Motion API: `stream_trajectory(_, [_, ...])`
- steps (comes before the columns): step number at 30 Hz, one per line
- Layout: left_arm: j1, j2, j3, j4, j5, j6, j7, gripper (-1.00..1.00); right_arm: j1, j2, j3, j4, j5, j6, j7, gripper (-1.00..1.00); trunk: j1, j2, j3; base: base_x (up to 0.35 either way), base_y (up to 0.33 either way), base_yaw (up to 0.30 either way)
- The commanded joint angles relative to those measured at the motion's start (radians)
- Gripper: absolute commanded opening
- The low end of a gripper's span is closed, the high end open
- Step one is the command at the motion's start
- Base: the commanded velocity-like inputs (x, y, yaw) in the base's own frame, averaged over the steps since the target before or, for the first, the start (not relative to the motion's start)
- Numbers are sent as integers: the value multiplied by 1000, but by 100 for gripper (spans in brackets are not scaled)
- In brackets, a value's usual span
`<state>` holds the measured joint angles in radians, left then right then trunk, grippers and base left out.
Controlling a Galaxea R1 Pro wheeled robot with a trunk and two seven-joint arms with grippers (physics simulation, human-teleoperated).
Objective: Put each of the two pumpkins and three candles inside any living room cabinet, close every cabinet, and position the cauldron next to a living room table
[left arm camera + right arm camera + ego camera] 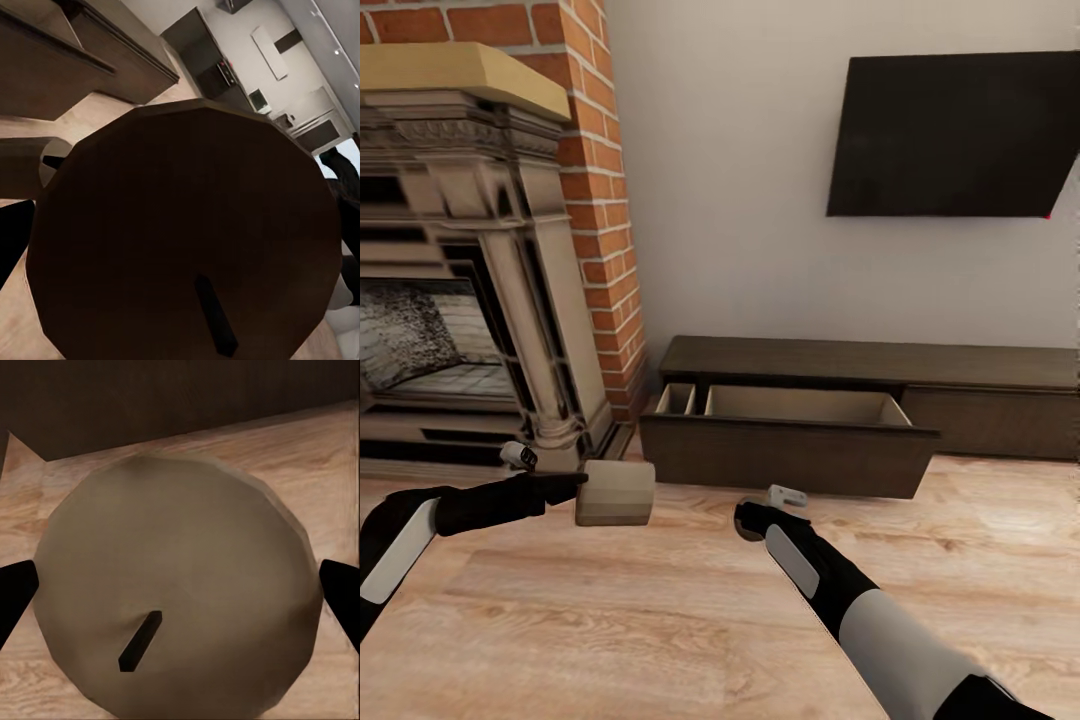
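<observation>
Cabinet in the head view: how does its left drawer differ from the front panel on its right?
The left drawer is pulled out and open; the right panel sits flush and shut. The drawer shows a pale, divided inside; the panel shows none. Both are dark brown wood.

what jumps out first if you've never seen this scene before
The open drawer of the low dark cabinet stands out, pulled out over the wood floor under the black wall TV. Before it, the left gripper holds a beige candle; the right wrist view shows another candle between its fingertips.
</observation>
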<state>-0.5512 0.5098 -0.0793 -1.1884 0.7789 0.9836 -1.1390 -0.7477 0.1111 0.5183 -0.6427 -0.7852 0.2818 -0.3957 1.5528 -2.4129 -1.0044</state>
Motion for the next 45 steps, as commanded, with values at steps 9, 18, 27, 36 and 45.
stream_trajectory(9, [-1, 0, -2, 0, 10, 9, -1, -100, -1, -1, 3, 0, -5, 2, -8, -100, 0, 0, -1, 0, -310, -4])
stream_trajectory(18, [-1, -1, -2, 0, 10, 9, 0, -100, -1, -1, 0, 1, -6, 2, -8, -100, 0, 0, 1, 0, -213, -76])
stream_trajectory(27, [-2, 0, -2, 0, 10, 9, -1, -100, -1, -1, -1, 0, -6, 2, -8, -100, -16, 28, 18, 0, -7, -266])
stream_trajectory(36, [-3, 1, 1, 1, -45, 10, 0, -100, -1, 0, -1, 1, -7, 3, -10, -100, -50, 91, 48, 0, 0, -53])
stream_trajectory(45, [-3, 1, 3, 1, -49, 10, -1, -100, -1, -1, -1, -3, -6, 2, -9, -100, -85, 154, 76, 0, 0, 0])
